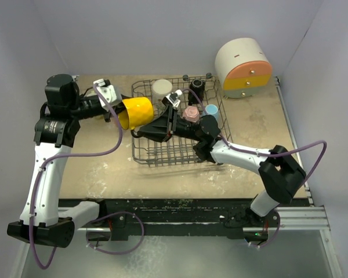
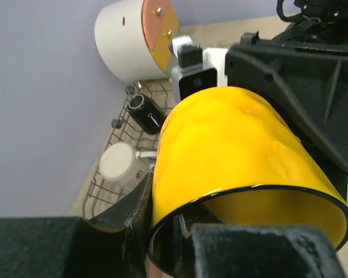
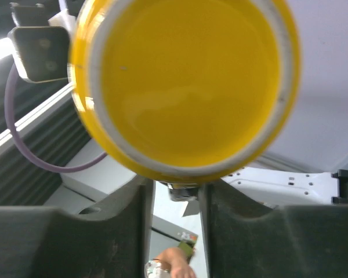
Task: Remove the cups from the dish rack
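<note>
Bolted at the worktop's near edge, the left arm [image 1: 40, 168] and the right arm [image 1: 261, 168] are pictured reaching towards the dish rack [image 1: 156, 157], which is set mid-worktop [image 1: 93, 168], nearer the far edge.

A yellow cup [image 1: 136, 111] is held on its side over the rack's left wall. Its rim is pinched by the left gripper [image 1: 117, 113], with one finger [image 2: 133, 214] outside the cup and the other inside its mouth. The rim is judged to have been chosen because the body looks too broad for the jaws.

The right gripper [image 1: 140, 132] is placed just beside the cup's base, above the rack. Its fingers [image 3: 75, 237] are parted and the cup's dark handle is seen between them. Whether it touches the cup cannot be told.

Farther in, a cream cup [image 1: 161, 88], a black cup [image 1: 197, 87], a pink cup [image 1: 191, 113] and a light blue cup [image 1: 211, 109] are seen in the rack's far half. A round white container [image 1: 243, 66] is stood at the far right corner.

Bare worktop is shown between the rack and the left edge, and this is judged the readiest room for setting the cup down. The raised wire and the right arm would have to be cleared.
</note>
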You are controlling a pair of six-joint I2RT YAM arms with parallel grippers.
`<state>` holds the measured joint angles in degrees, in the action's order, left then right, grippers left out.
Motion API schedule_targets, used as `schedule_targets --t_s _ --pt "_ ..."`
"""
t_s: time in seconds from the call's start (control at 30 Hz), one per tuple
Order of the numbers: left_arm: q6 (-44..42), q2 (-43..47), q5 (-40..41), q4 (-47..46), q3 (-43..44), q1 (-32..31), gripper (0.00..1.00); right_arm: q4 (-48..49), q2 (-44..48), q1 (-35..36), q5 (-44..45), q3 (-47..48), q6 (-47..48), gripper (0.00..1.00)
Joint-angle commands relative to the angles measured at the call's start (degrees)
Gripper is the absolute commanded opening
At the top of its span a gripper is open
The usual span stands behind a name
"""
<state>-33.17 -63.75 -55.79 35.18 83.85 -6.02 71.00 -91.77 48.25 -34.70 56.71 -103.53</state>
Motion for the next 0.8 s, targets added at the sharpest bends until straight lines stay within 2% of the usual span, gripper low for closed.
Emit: schedule_targets --t_s 0.0,0.03,0.1,0.13,0.27,0.33,0.43,0.5,0.63,0.77 --pt "1.84 0.2 3.42 2.02 -0.14 -0.22 0.0 4.52 3.56 -0.57 0.38 -0.97 2.84 0.5" --pt "1.35 -0.21 5.9 3.14 0.01 -0.22 0.0 3.2 4.25 -1.57 0.24 -1.93 4.2 0.62" --pt "0.62 -2.35 13.85 5.72 1.27 -0.22 0.0 -5.59 6.63 -4.44 -0.05 -3.82 9.81 0.97" --pt "0.63 -4.0 19.14 7.41 3.01 -0.22 0.0 -14.06 8.58 -6.25 1.05 -4.95 13.76 1.0" --pt "-3.12 -13.83 34.81 20.73 14.16 -0.01 0.0 -42.48 15.8 -13.57 7.9 -7.41 28.68 1.0" --pt "-4.62 -16.64 38.49 26.18 16.18 1.18 0.0 -58.82 18.3 -15.32 15.11 -3.55 39.22 1.0" --pt "-6.84 -18.77 41.79 29.92 15.34 7.27 0.0 -74.73 19.71 -15.6 26.47 2.83 51.74 1.0" --pt "-9.29 -20.83 42.26 31.46 15.02 12.84 0.0 -80.27 20.16 -15.75 31.31 4.79 54.9 1.0" --pt "-13.56 -25.36 41.92 32.8 15.18 21.58 0.0 -83.27 21.66 -16.1 35.21 4.82 56.86 1.0" --pt "-13.72 -28.33 44.8 28.84 12.02 24.39 0.0 -83.43 21.73 -16.16 35.84 4.67 57.18 1.0"
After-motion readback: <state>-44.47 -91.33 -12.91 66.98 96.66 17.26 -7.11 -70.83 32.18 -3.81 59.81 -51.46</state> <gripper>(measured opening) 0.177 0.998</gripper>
